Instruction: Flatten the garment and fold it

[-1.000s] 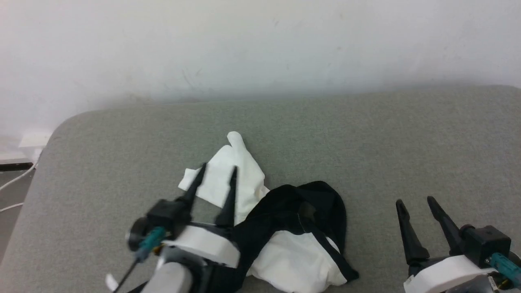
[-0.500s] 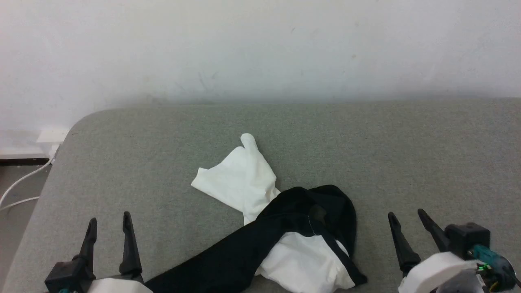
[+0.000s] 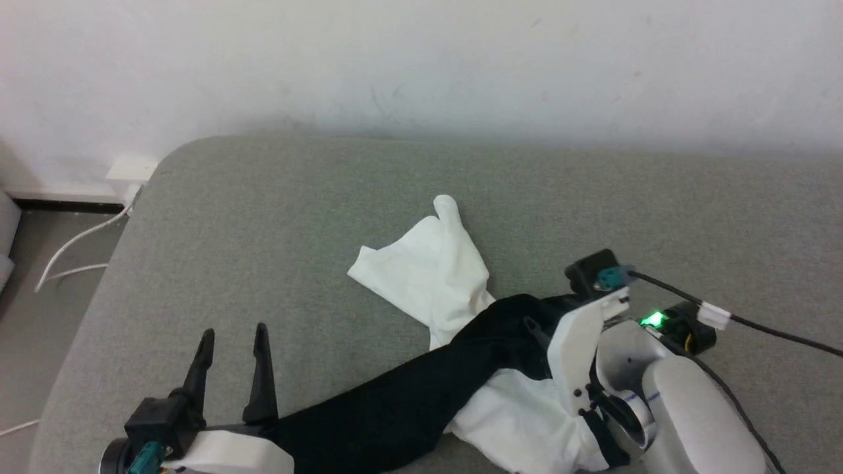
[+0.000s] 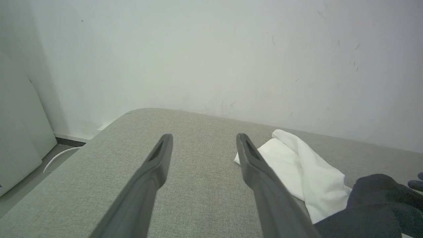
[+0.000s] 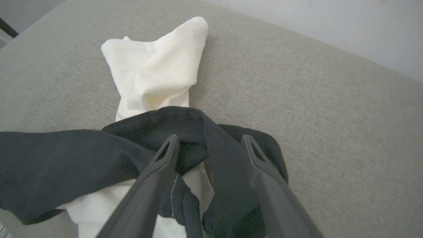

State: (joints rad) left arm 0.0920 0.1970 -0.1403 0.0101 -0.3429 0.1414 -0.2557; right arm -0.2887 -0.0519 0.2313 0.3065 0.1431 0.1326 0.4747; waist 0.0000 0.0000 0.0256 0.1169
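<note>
The left gripper sits low at the near left of a grey fabric surface, its pale wrist close to the front edge. Its two dark fingers point away toward the white wall, spread wide with nothing between them and the cloth off to their right.

The right forearm reaches in from the near right and angles inward across the surface. The right gripper hovers low over the bunched middle of the garment. Its fingers are parted and not clenched, straddling a ridge of black cloth; whether they touch it cannot be told.

The garment lies crumpled near the front middle of the surface. Its long axis runs diagonally. A rumpled white end points away toward the wall, and a black sleeve stretches back toward the near left, ending just beside the left wrist. More white cloth sits under the right wrist.
</note>
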